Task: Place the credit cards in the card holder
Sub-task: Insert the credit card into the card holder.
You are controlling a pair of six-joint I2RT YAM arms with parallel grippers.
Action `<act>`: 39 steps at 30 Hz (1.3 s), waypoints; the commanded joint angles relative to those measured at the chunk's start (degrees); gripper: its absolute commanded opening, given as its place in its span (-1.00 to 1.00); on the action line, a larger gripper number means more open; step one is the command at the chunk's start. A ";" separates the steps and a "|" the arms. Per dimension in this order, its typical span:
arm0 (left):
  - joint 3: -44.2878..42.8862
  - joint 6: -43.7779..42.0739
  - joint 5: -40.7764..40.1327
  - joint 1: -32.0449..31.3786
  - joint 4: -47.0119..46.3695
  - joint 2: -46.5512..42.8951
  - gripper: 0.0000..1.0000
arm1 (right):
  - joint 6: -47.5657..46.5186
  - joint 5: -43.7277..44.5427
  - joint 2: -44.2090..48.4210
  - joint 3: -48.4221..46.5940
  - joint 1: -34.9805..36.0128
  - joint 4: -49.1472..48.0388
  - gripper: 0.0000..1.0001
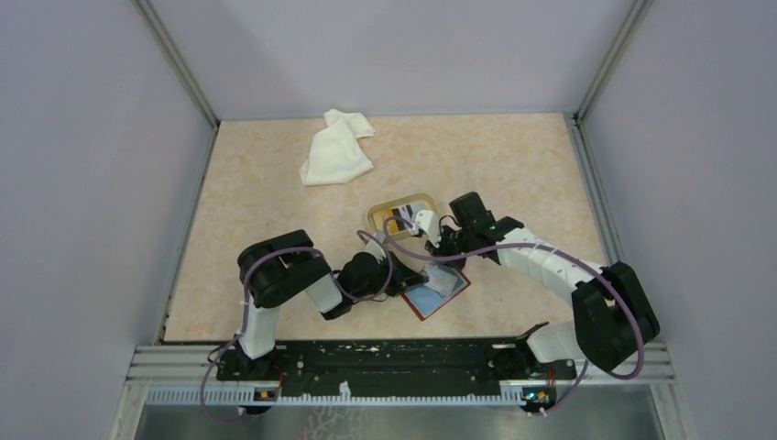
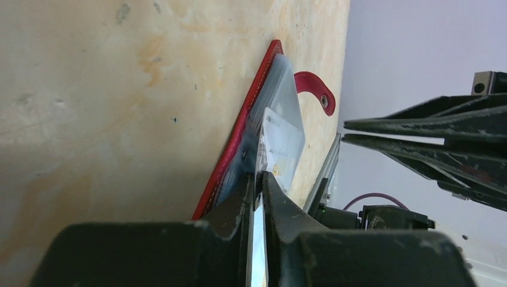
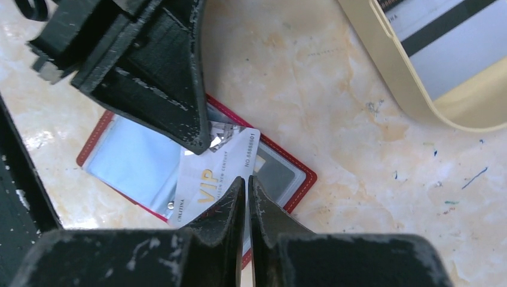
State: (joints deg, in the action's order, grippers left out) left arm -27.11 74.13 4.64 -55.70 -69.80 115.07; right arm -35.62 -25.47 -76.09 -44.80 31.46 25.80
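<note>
The red card holder (image 1: 446,295) lies open on the table, clear pockets up (image 3: 128,158). A white credit card (image 3: 215,173) marked VIP rests slanted across its pockets and shows standing on edge in the left wrist view (image 2: 281,149). My left gripper (image 2: 259,178) (image 1: 406,280) is shut on that card's thin edge, where the pocket film also bunches. My right gripper (image 3: 246,179) (image 1: 431,246) is shut with nothing between its fingers, its tips just above the card's near edge. Another credit card (image 3: 442,42), grey with a dark stripe, lies in the tan dish.
The tan oval dish (image 1: 377,213) sits just behind the holder, its rim (image 3: 382,78) close to my right gripper. A crumpled white cloth (image 1: 336,151) lies at the back. Both arms crowd the spot around the holder.
</note>
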 commanded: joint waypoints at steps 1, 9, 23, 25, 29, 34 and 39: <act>-1.14 -4.96 1.66 0.16 9.17 -1.71 -0.74 | 1.67 4.07 -1.67 -2.48 -0.78 -2.27 -0.88; -2.24 -8.12 3.40 0.59 13.90 -3.61 -0.74 | 1.95 9.16 -4.03 -2.71 -0.88 -2.12 -0.87; -3.72 -11.12 8.25 1.86 18.76 -5.23 -0.72 | 1.30 13.18 -6.40 -2.75 -0.97 -1.54 -0.86; -4.29 -11.88 9.17 2.06 20.38 -5.54 -0.72 | 1.34 13.02 -6.42 -2.75 -0.97 -1.46 -0.86; -4.78 -12.80 10.38 2.43 22.24 -6.05 -0.72 | 1.27 12.65 -6.51 -2.83 -0.96 -1.36 -0.85; -6.37 -13.93 11.67 2.62 24.39 -5.73 -0.70 | 1.29 12.21 -6.49 -2.85 -0.97 -1.12 -0.85; -6.70 -14.98 11.60 2.96 26.87 -6.93 -0.70 | 1.29 12.12 -6.97 -2.92 -0.97 -1.04 -0.85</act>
State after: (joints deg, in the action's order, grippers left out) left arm -33.76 62.43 14.85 -52.88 -50.00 109.21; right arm -34.39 -12.71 -82.59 -44.82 30.94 25.32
